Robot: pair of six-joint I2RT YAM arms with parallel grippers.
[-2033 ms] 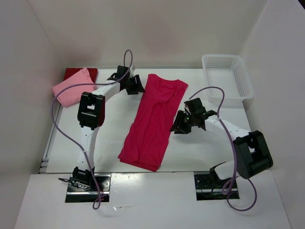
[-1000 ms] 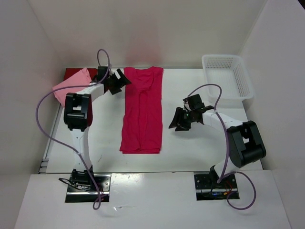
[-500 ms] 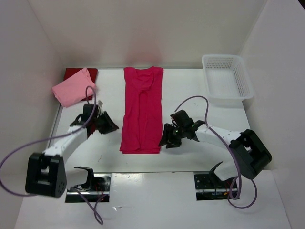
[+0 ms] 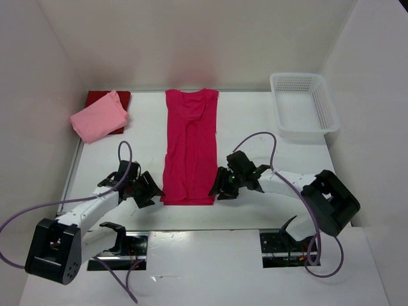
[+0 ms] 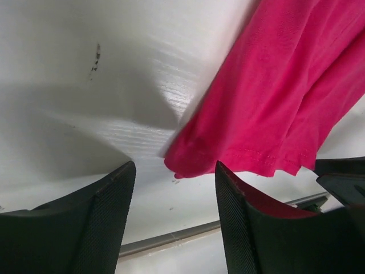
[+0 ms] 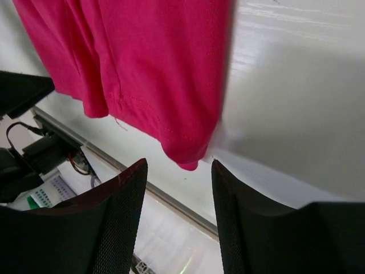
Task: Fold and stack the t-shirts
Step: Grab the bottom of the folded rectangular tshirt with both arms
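Note:
A magenta t-shirt (image 4: 189, 146) lies as a long strip down the middle of the table, collar at the far end. My left gripper (image 4: 152, 189) is open at its near left hem corner (image 5: 188, 162), which sits just beyond the fingertips, apart from them. At the near right hem corner (image 6: 191, 157), my right gripper (image 4: 220, 187) stands open too, the corner just past the gap between its fingers. A folded light pink t-shirt (image 4: 99, 119) rests on a dark red one (image 4: 120, 97) at the far left.
A white mesh basket (image 4: 305, 105) stands at the far right corner. The table's near edge (image 5: 171, 240) runs just below both grippers. White walls close in the table on the left, back and right.
My left arm came down from the far end of the magenta shirt to its near hem. The left gripper moved from beside the collar to its corner; the right edged slightly closer.

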